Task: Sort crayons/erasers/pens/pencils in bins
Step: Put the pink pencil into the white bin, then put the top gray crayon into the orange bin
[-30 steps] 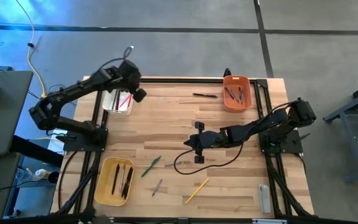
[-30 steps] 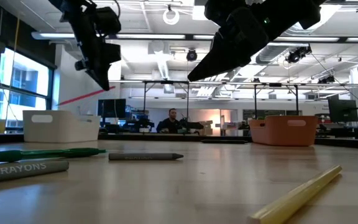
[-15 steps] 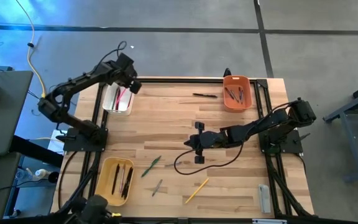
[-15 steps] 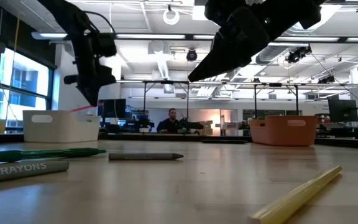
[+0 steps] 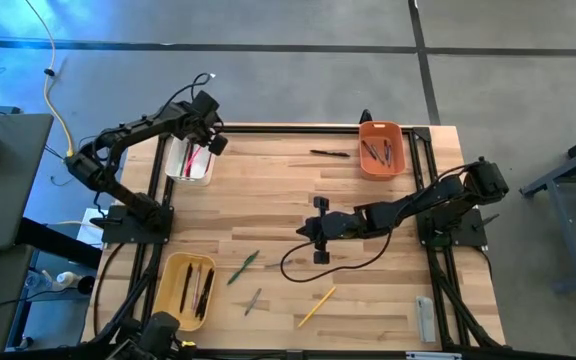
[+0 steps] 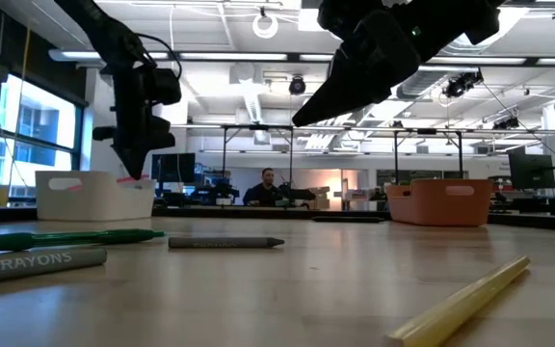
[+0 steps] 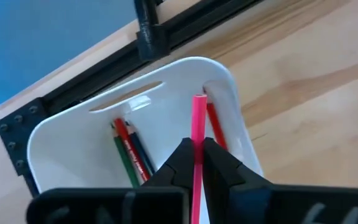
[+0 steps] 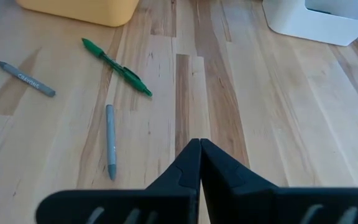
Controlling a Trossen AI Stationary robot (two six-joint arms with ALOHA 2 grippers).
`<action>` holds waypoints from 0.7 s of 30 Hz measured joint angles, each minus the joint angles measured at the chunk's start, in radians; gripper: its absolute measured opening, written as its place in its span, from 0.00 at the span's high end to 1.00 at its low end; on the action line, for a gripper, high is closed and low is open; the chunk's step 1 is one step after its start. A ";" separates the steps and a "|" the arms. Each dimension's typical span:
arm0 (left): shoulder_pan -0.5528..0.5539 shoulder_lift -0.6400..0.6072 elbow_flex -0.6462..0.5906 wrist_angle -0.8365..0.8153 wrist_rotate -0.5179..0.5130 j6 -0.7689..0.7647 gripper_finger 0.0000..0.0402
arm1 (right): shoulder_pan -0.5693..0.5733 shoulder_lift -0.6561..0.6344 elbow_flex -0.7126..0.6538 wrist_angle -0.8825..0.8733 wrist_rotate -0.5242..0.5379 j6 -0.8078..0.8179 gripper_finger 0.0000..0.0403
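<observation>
Pinching pink pencil, left hand.

The worktop is pale planked wood with a matt grain; the white bin is smooth, slightly glossy plastic.

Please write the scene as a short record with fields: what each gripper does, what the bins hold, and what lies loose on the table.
left gripper: shut on pink pencil, over white bin
right gripper: shut, empty, over the table's middle
white bin: red and green pencils
orange bin: dark sticks
yellow bin: dark sticks
loose on table: green pen, two grey crayons, yellow pencil, black pen
</observation>
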 joint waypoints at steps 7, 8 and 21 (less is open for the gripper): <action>-0.001 0.000 0.000 0.003 -0.003 0.000 0.93 | 0.000 0.000 0.000 -0.001 0.000 0.000 1.00; 0.000 0.000 0.000 0.004 -0.010 0.000 0.91 | 0.000 0.000 0.000 -0.001 0.000 0.000 1.00; -0.033 -0.062 0.000 0.015 -0.020 0.087 0.89 | 0.000 0.000 0.000 -0.001 0.000 0.000 1.00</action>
